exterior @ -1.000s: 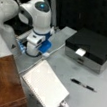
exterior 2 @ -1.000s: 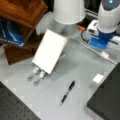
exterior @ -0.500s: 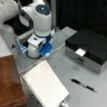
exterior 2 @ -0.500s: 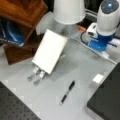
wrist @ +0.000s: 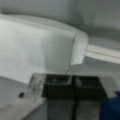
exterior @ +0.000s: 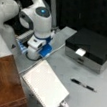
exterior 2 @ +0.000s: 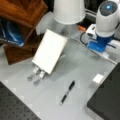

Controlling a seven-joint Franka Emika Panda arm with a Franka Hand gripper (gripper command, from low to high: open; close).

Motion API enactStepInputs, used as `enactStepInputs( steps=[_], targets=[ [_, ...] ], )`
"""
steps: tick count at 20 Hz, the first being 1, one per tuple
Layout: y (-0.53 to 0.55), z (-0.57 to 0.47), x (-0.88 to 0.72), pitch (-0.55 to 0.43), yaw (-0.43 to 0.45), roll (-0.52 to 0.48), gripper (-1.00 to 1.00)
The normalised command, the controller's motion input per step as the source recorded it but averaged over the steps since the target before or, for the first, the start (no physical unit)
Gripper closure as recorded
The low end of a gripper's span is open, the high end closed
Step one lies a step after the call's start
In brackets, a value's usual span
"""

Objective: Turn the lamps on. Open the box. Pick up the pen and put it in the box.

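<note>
My gripper (wrist: 74, 86) points down at the back of the table, close to a white block with a white cable running to the right; its black fingers (wrist: 60, 87) stand together. In both front views it sits low under the white arm (exterior: 34, 54) (exterior 2: 98, 45). The lampshade (exterior 2: 68, 10) stands just beside the arm, and also shows as a pale shape (exterior: 4, 12). The box (exterior: 90, 49) lies shut with its black lid down and white latch in front; only its corner (exterior 2: 107, 100) shows in a front view. The pen (exterior: 83, 84) (exterior 2: 67, 92) lies on the table, far from the gripper.
A white spiral notebook (exterior: 45, 87) (exterior 2: 50, 53) leans on a metal stand mid-table. A brown wooden cabinet (exterior: 4, 84) (exterior 2: 22, 15) stands to one side. A white cable (exterior 2: 106, 53) runs along the table past the arm's blue part (exterior: 46, 50).
</note>
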Motion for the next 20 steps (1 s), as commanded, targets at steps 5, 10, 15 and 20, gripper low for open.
enactStepInputs(
  steps=[5,10,15,20],
  targets=[
    [-0.11,-0.32,-0.58,-0.383,-0.012,-0.028,1.0],
    [-0.05,-0.31,-0.56,-0.406,-0.029,-0.025,1.0],
    [-0.01,-0.33,-0.55,-0.414,-0.037,-0.026,1.0],
    [0.0,-0.32,-0.58,-0.402,-0.036,-0.031,1.0]
  ],
)
